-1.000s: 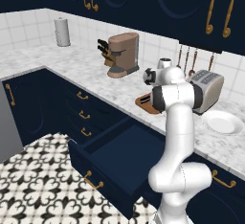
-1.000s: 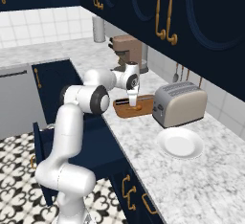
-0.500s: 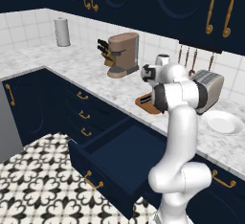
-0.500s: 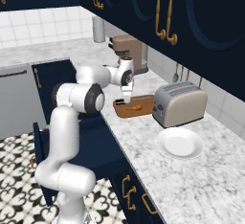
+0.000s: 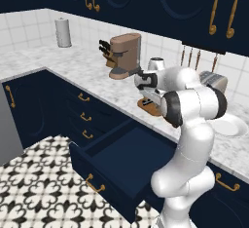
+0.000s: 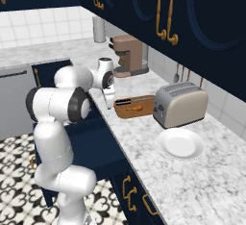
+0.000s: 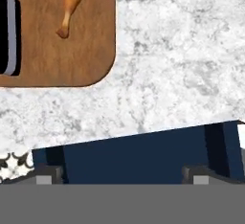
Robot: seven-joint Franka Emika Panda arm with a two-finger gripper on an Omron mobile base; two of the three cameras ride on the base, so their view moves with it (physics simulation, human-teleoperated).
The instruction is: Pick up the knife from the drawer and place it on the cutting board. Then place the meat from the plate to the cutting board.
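The brown cutting board [image 7: 57, 41] lies on the marble counter; the orange-brown meat [image 7: 72, 0] rests on it, and the knife [image 7: 8, 31] lies along its edge. In the right base view the cutting board [image 6: 144, 109] carries the meat [image 6: 136, 107] and the knife [image 6: 124, 102]. My gripper [image 7: 122, 176] is open with nothing between its fingertips [image 7: 48, 173]. It hangs over the counter's front edge, beside the board and above the open drawer [image 5: 126, 156]. The white plate [image 6: 181, 143] is bare.
A silver toaster [image 6: 180, 105] stands between the board and the plate. A brown coffee machine with a knife block [image 5: 124, 56] sits further along the counter [image 7: 177, 65], and a paper towel roll [image 5: 62, 32] is in the far corner. The open drawer juts out over the tiled floor.
My hand has drawn back from above the cutting board toward the counter's front edge, over the open drawer. The meat and the knife stay on the board.
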